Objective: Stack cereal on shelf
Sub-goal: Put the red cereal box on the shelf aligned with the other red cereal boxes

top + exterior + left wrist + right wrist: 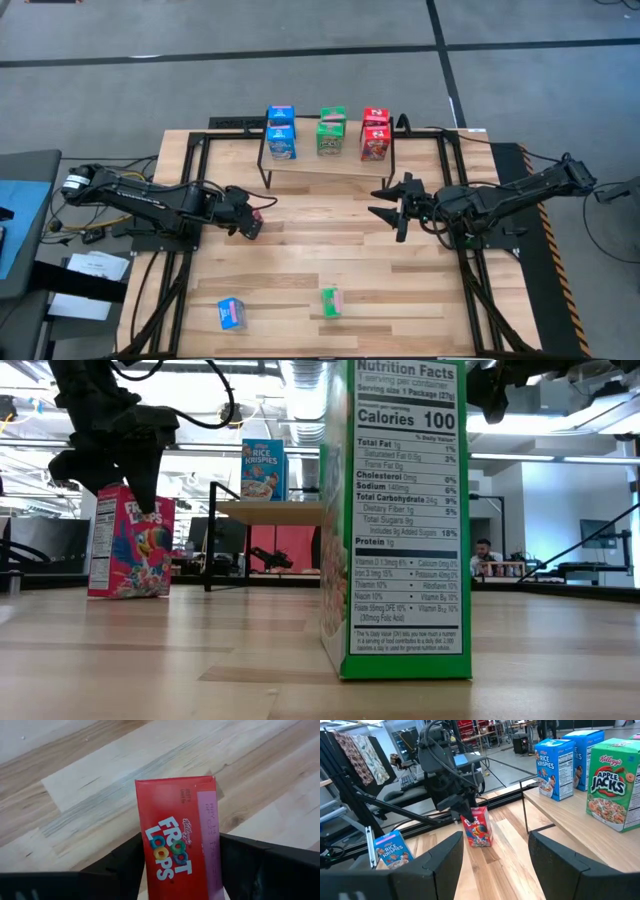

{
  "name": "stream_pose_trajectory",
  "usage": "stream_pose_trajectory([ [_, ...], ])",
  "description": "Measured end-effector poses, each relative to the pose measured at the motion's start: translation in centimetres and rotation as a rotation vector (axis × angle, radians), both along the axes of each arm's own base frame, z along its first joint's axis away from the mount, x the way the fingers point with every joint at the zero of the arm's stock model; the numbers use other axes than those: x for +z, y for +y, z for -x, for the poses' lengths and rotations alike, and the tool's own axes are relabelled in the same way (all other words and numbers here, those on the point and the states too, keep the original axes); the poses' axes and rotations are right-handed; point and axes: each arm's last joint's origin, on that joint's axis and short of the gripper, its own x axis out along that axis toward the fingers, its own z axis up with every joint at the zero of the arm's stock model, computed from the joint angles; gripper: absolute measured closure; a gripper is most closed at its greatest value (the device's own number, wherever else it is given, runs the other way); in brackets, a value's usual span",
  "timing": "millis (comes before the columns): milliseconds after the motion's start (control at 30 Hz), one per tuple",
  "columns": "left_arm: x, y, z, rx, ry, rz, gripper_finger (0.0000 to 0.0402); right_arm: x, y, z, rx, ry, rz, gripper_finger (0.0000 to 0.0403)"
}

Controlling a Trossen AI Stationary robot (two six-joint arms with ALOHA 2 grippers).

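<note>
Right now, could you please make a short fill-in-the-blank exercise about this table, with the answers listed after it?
1. The left gripper is around a ____ Froot Loops box.
2. The right gripper holds ____.
3. Near the table's front edge, the green box stands beside a ____ box.
4. The shelf carries ____ boxes in the high view.

Answers: red; nothing; blue; six
</note>
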Motion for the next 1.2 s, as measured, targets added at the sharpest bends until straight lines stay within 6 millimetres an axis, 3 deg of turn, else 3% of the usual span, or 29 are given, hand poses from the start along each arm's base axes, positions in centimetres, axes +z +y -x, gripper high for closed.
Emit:
stream_pose_trajectory([
  [467, 0.0, -0.1, -0.1, -0.091, 0.012, -0.002, 0.0210, 0.0, 0.1, 0.0, 0.048, 0.001, -0.004, 0.0139],
  [667, 0.3, -0.3, -0.7, -0.159, -0.043, 0.006, 0.0210, 0.0, 0.1, 0.0, 0.048, -0.003, -0.003, 0.0121],
  [1200, 1.2, -0.5, -2.1, -0.290, -0.182, -0.055, 0.0210, -0.1, 0.2, 0.0, 0.086, 0.017, 0.009, 0.0120],
])
